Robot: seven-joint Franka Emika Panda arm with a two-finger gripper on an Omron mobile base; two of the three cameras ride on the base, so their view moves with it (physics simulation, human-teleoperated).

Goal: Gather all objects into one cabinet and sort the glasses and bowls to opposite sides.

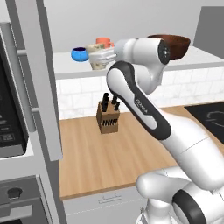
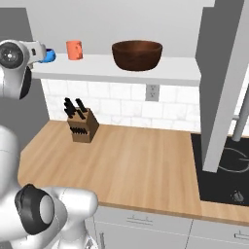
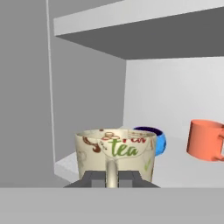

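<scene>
On the white shelf (image 2: pixel 175 68), bare room lies between the orange mug (image 2: pixel 74 49) and the large dark brown bowl (image 2: pixel 137 54); the small glossy blue bowl (image 3: pixel 153 139) blocks twelve o'clock.

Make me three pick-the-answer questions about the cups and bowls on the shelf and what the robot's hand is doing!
1. Where is the knife block?
A. on the wooden counter
B. on the shelf
C. on the stove

2. What colour is the small bowl?
A. green
B. blue
C. white

3. What is the gripper doing?
A. hanging open over the counter
B. pinching the big bowl
C. shut on the handle of the tea mug

Answers: 1 A, it stands on the wood below the shelf. 2 B, it is bright blue beside the orange mug. 3 C, the fingers press the handle from both sides in the hand view; the big brown bowl sits untouched.
</scene>
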